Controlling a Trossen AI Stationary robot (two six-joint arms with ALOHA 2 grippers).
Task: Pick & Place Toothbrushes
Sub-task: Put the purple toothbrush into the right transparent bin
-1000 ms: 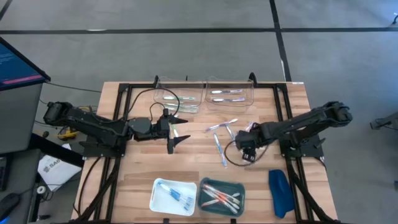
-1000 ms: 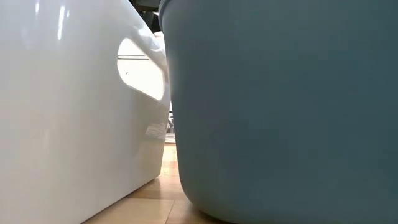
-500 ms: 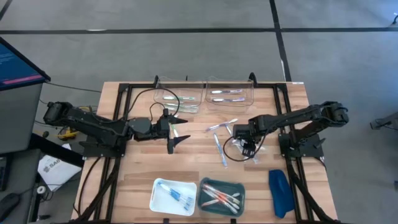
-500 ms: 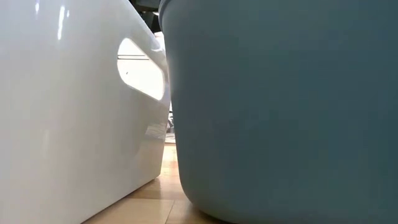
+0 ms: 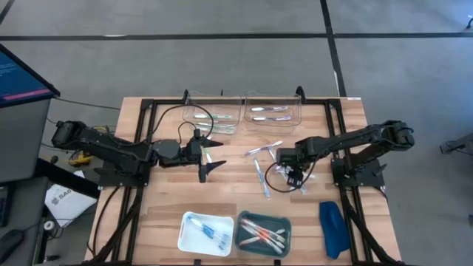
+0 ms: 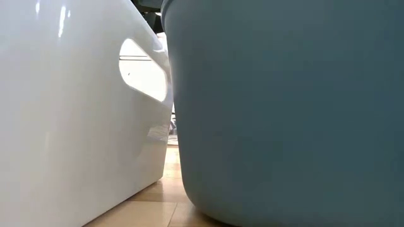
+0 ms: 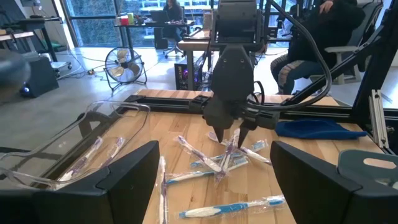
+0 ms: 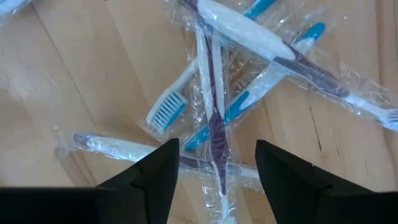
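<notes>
The sorting is partly done. In the high view, a small white plastic bin [image 5: 205,232] at the lower middle of the frame already holds a few blue-and-white toothbrushes, and the teal plastic bin [image 5: 263,230] just beside it on its right holds some pink and orange ones. Two clear plastic trays [image 5: 243,111] at the upper middle of the wooden tabletop [image 5: 347,122] also have some wrapped brushes inside.

What is left is a loose pile of clear-wrapped toothbrushes [image 5: 263,162] in the middle of the tabletop, white, blue and purple, lying crossed over each other.

The right pincer [image 5: 294,174] is low over the right part of this pile. In the right wrist view its two dark fingers [image 8: 152,171] stand apart, with a purple-handled wrapped toothbrush [image 8: 214,118] between them, but they have not closed on it; it holds nothing. I judge that it is about to take this brush.

The left pincer [image 5: 208,162] waits at the middle left of the high view, its jaws wide open and empty, facing the pile.

A dark-blue oblong object [image 5: 332,227] lies at the lower right, well apart from the brushes.
</notes>
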